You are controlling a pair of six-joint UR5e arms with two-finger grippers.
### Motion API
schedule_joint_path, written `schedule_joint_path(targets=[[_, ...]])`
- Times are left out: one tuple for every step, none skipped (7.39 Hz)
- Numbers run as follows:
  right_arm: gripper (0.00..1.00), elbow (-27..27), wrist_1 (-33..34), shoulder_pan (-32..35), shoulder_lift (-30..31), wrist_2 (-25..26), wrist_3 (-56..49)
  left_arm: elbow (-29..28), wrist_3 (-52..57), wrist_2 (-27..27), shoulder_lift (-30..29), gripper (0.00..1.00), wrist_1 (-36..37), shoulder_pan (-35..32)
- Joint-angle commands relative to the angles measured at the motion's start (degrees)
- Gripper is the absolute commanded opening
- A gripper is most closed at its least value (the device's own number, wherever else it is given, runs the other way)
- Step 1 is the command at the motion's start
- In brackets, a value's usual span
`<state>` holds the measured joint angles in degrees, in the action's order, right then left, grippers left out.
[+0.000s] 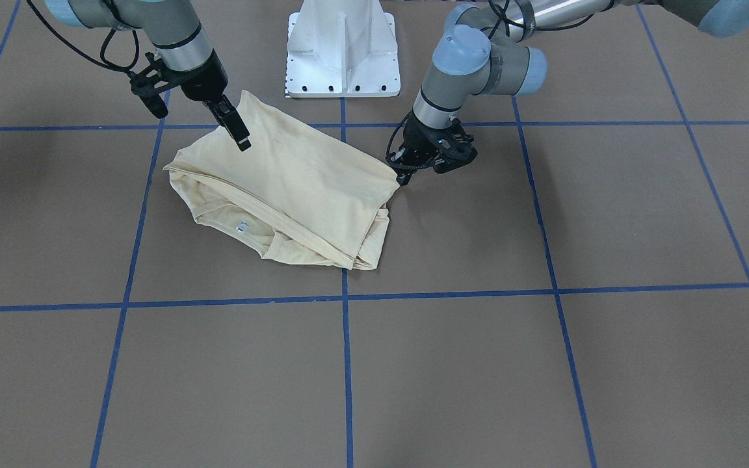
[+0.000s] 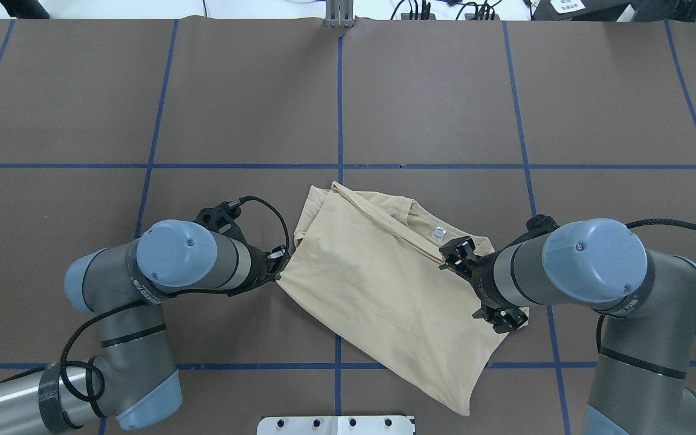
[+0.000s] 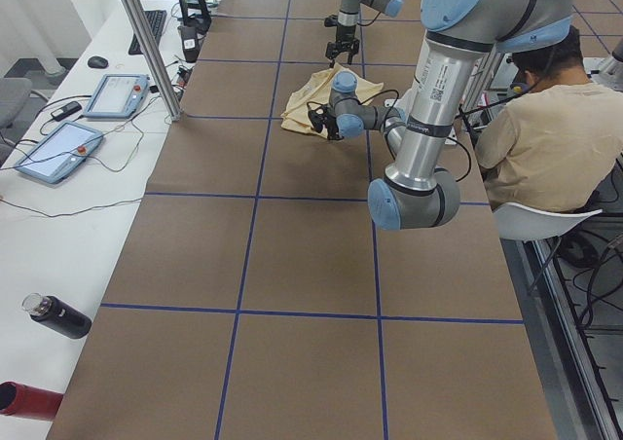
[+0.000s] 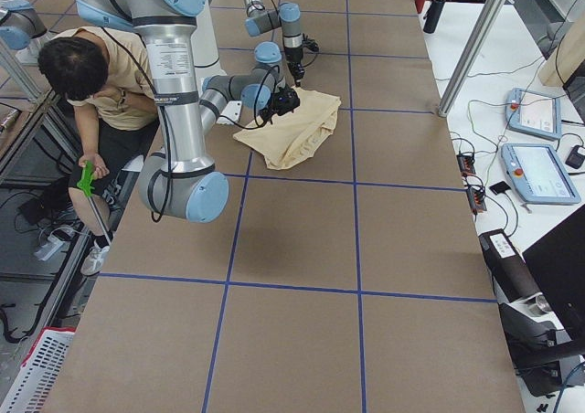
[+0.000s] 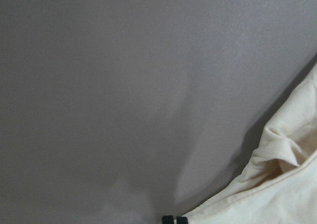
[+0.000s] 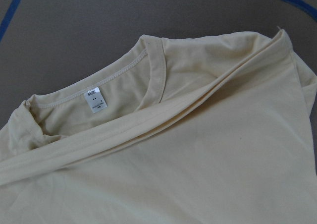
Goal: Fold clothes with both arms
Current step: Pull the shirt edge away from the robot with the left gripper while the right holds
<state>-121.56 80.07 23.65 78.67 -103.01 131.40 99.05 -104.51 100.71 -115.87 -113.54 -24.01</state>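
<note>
1 pale yellow T-shirt lies in a loose, half-folded heap on the brown table, near the middle and close to the white base of the robot. It sits across 2 of the blue lines taped on the table. The 2 arms each reach down to 1 side of the shirt. The left gripper is low by the table and pinches a corner of the shirt; its 2 black fingertips are pressed close together right at the edge of the cloth. The right gripper is at the other side, and its fingers are wide open above the cloth near that edge. The top layer of the shirt lies flat and smooth between the 2 grippers. Under it, on the side far from the robot, the neck hole peeks out with a small white label, and some cloth is bunched in folds there. The right wrist camera looks down on that same label and a long fold running beside the neck. A person in a tan top sits by the table, behind the robot.
</note>
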Motion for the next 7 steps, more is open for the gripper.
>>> schedule_joint_path(targets=[[1.0,-0.16,0.09,-0.09,-0.1,0.0,0.0,-2.0,9.29,0.19,-1.54,0.0,-0.8,-6.8],[1.0,0.01,0.09,-0.35,-0.27,0.09,0.0,-9.07,9.76,0.27,-6.6,0.0,-3.59,-9.79],[1.0,0.45,0.0,-0.44,-0.36,0.35,0.0,-18.45,9.85,0.19,-11.78,0.0,-9.71,-12.43],[1.0,2.02,0.0,-0.44,-1.93,0.61,0.0,-28.9,10.81,0.19,-17.23,0.0,-16.82,-14.72],[1.0,4.64,0.0,-0.44,-5.34,0.7,0.0,-33.44,13.52,0.19,-20.24,0.0,-18.98,-16.14],[1.0,6.67,0.0,-0.44,-8.33,0.79,0.17,-33.4,14.76,0.19,-20.36,0.19,-19.0,-16.67],[1.0,7.39,0.0,-0.53,-9.93,1.14,0.18,-33.22,14.95,0.45,-20.62,0.46,-18.82,-16.68]])
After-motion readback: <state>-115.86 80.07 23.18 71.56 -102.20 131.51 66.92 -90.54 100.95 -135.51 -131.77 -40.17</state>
